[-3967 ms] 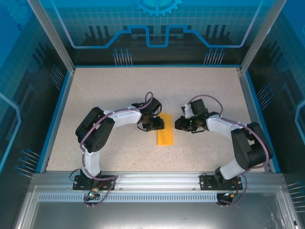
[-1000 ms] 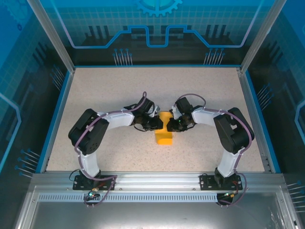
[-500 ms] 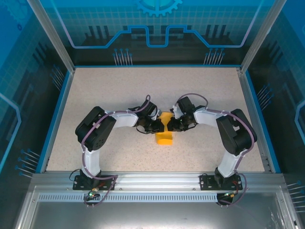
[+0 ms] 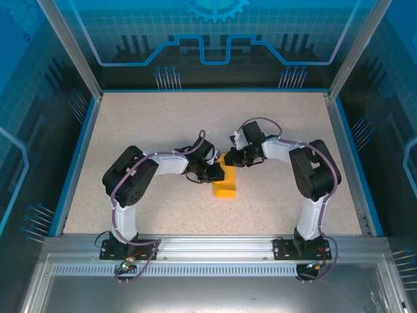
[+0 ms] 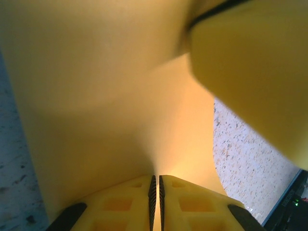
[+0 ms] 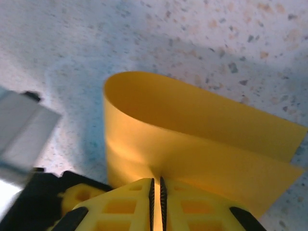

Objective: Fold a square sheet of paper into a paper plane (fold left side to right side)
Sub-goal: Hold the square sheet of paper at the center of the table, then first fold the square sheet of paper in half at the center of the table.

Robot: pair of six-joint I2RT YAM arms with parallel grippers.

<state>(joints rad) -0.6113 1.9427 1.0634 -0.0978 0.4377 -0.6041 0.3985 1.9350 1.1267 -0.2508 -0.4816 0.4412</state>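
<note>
The square sheet of paper (image 4: pixel 226 186), orange-yellow, lies mid-table doubled over into a narrow strip. My left gripper (image 4: pixel 219 173) comes in from the left and is shut on the paper's left edge; in the left wrist view the sheet (image 5: pixel 96 96) runs straight into the closed jaws (image 5: pixel 156 179). My right gripper (image 4: pixel 230 160) reaches in from the right at the strip's far end and is shut on it. In the right wrist view the paper (image 6: pixel 192 125) curls over in a loose loop above the closed jaws (image 6: pixel 156 181). No paper plane shape shows.
The speckled table (image 4: pixel 156 124) is bounded by a blue rim (image 4: pixel 77 156) and the cage posts. In the right wrist view a grey and black part of the left arm (image 6: pixel 24 130) sits close at the left. A blurred yellow shape (image 5: pixel 250 67) crowds the left wrist view's upper right.
The right gripper has shifted left and toward the far end of the paper, its arm straightening up. The left gripper has stayed put on the paper's left edge. The left has closed; the right stayed shut.
</note>
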